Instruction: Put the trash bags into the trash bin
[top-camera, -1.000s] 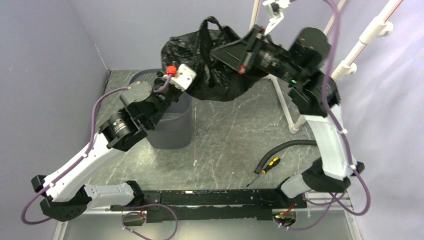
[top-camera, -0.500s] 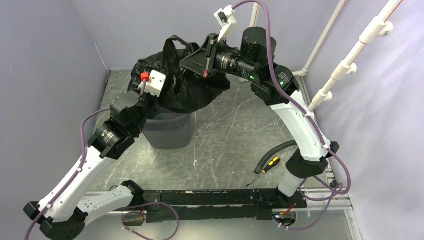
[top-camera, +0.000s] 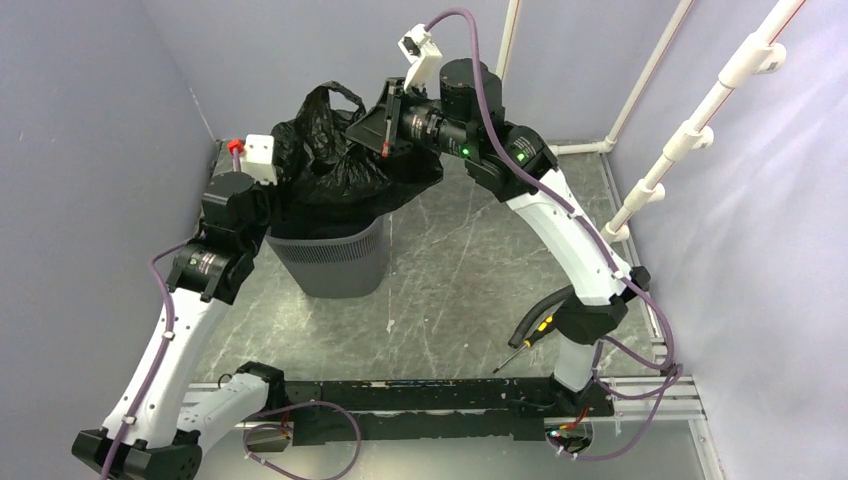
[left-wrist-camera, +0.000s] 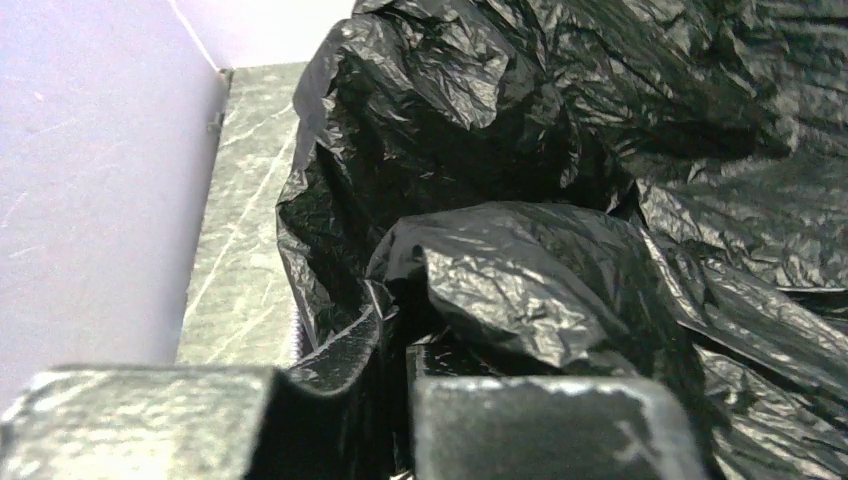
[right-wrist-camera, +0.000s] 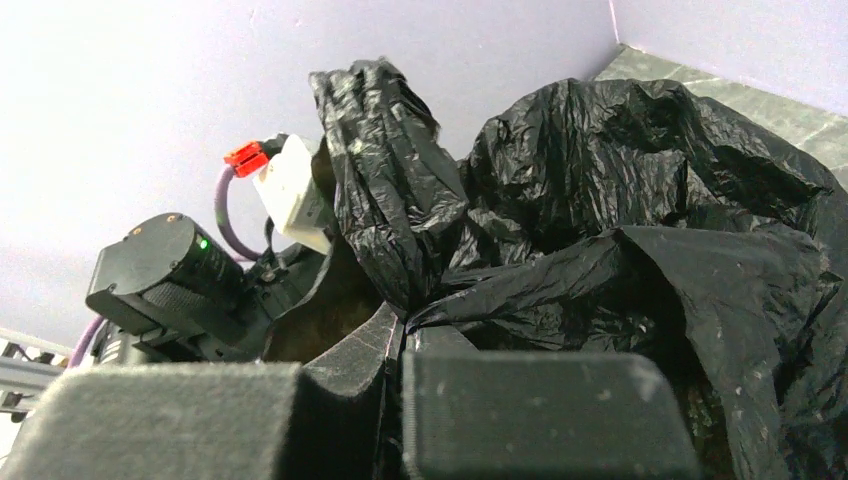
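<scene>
The grey marbled surface (top-camera: 450, 260) lies open to the right of the trash bin (top-camera: 335, 262), which stands close to the left wall (top-camera: 90, 150). The crumpled trash bag (top-camera: 340, 175) hangs over the bin's rim, sagging into its mouth. The left claw (left-wrist-camera: 395, 345) and right claw (right-wrist-camera: 395, 335) each pinch its film, fingers pressed together. A hose (top-camera: 548, 298) and screwdriver (top-camera: 530, 337) lie together, well right of the bin.
</scene>
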